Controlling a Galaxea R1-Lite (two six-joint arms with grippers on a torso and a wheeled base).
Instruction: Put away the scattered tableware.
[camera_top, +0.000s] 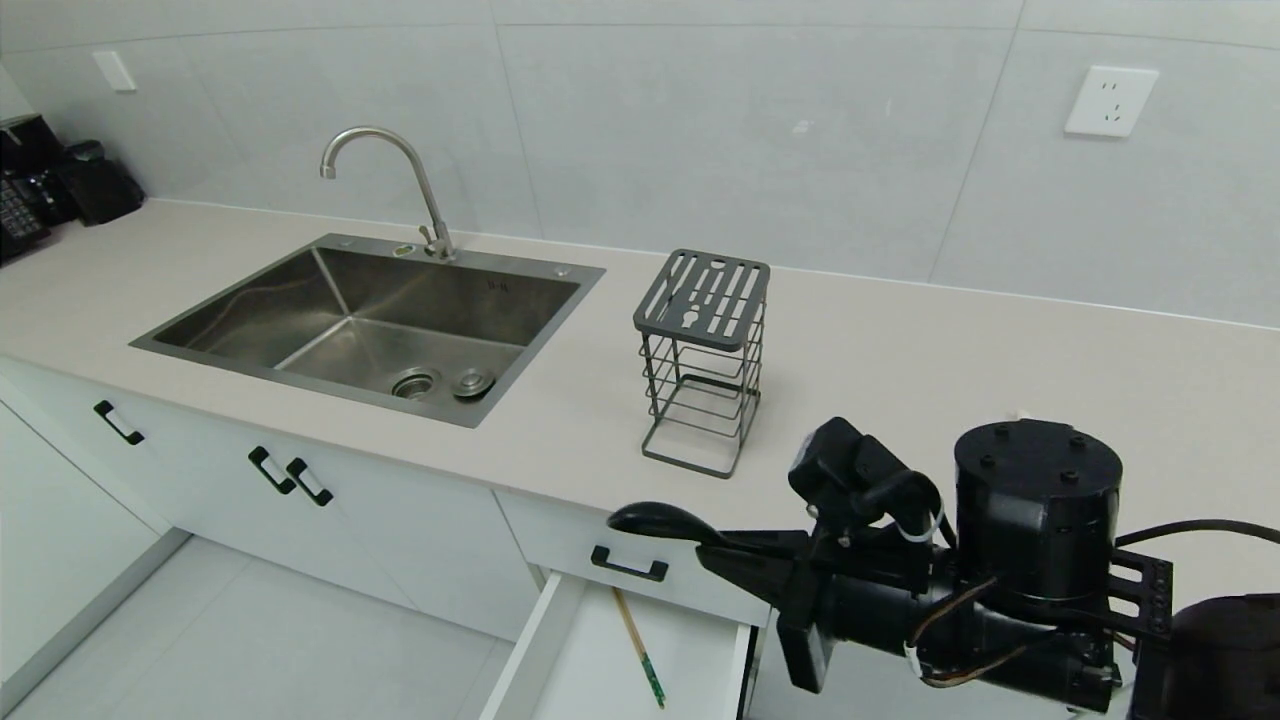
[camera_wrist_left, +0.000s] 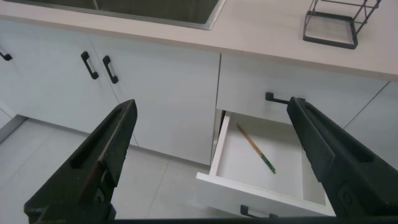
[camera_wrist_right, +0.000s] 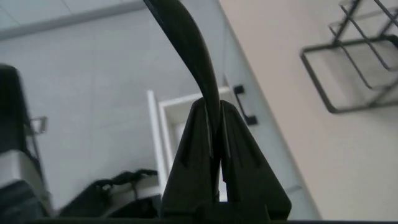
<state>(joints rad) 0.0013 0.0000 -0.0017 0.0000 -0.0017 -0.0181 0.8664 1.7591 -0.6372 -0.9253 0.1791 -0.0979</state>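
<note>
Hovering a black spoon above the open drawer at bottom centre, pinched tight in the right gripper. Already got one chopstick lying inside. Left gripper spread wide, holding nothing. Looks partway done, still need to drop the spoon in.
</note>
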